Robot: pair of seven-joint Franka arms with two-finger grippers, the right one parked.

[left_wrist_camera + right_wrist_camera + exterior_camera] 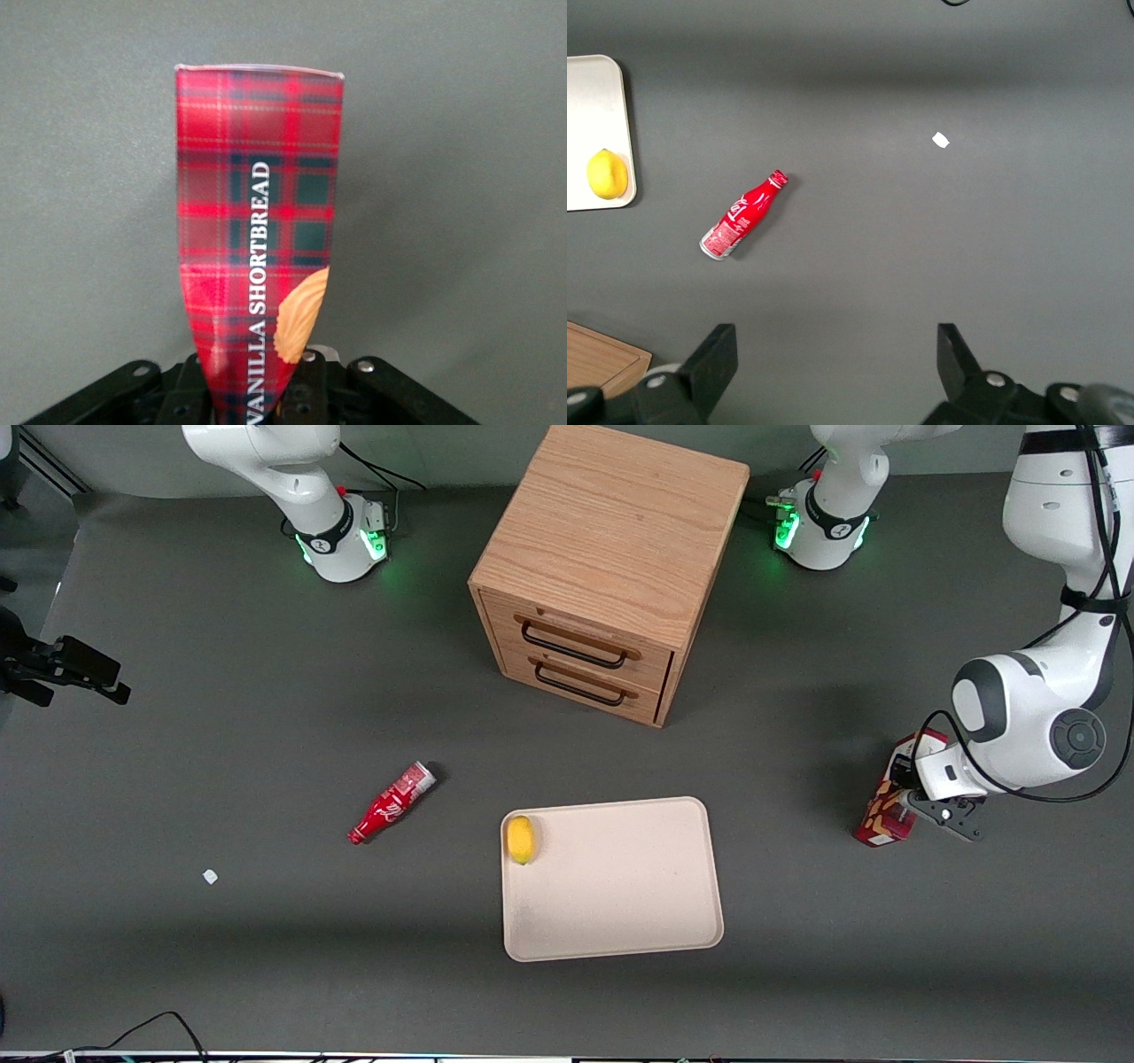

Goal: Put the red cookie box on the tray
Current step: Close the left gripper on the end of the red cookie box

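Grey table: tray, bottle, cabinet.

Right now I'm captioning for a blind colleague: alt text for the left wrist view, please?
The red cookie box, tartan-patterned and lettered VANILLA SHORTBREAD, stands out from the gripper, which is shut on its near end, over bare grey table.

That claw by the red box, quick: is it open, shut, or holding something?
Working arm's claw: shut on the red cookie box, toward the working arm's end of the table, not yet at the tray.
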